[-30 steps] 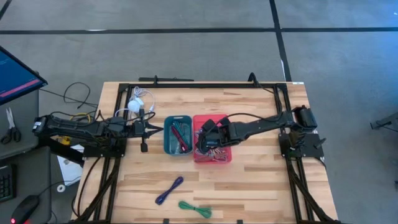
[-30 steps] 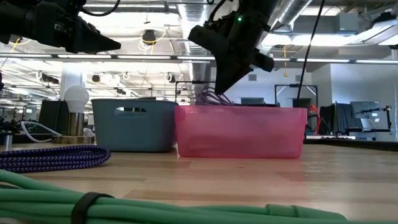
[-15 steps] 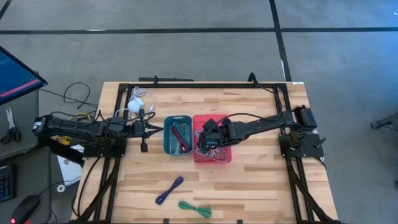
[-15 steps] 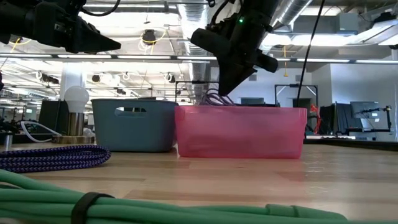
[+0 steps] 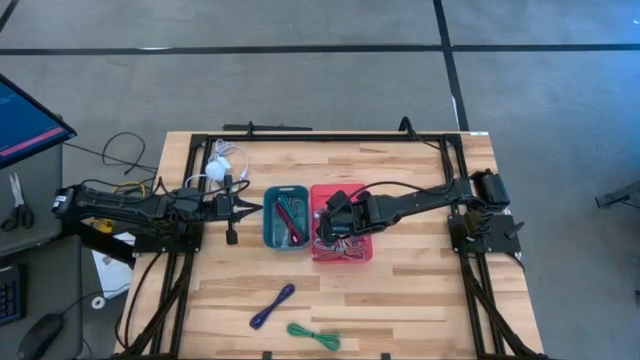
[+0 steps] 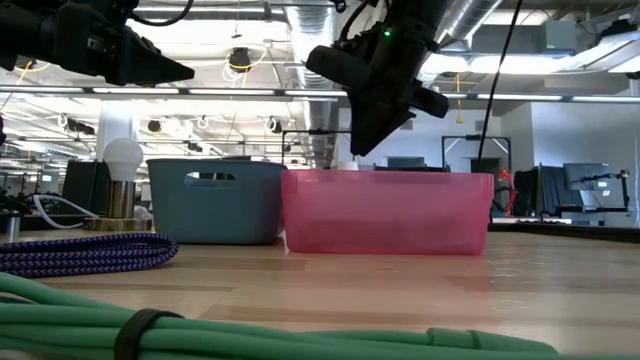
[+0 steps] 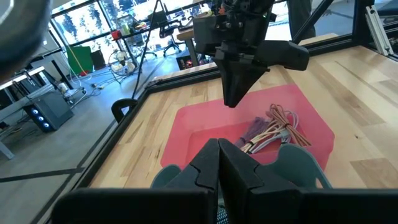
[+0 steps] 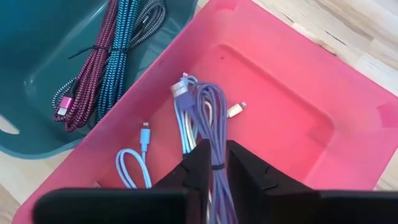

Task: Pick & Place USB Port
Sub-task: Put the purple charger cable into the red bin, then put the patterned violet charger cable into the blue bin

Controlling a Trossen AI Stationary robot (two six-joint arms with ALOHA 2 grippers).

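Right now, starting from my left, I have the left gripper waiting above the worktop just beside the teal bin, its jaws pressed fully together and holding nothing. That bin holds a maroon and a teal braided cable. Next along, touching it, is the pink bin, and my right gripper hangs over it, tips pointing down at the contents. Through the right wrist camera I see the purple cable lying coiled on the pink bin's floor with a light blue cable beside it; the jaws show a narrow slit between them and nothing is caught there, so I judge the cable released into the bin. To finish this step well, I would part the jaws a little more so no strand snags, then lift straight up clear of the rim before swinging away. Nearer the front edge, a blue-purple cable and a green cable lie on the worktop, well apart from both bins.
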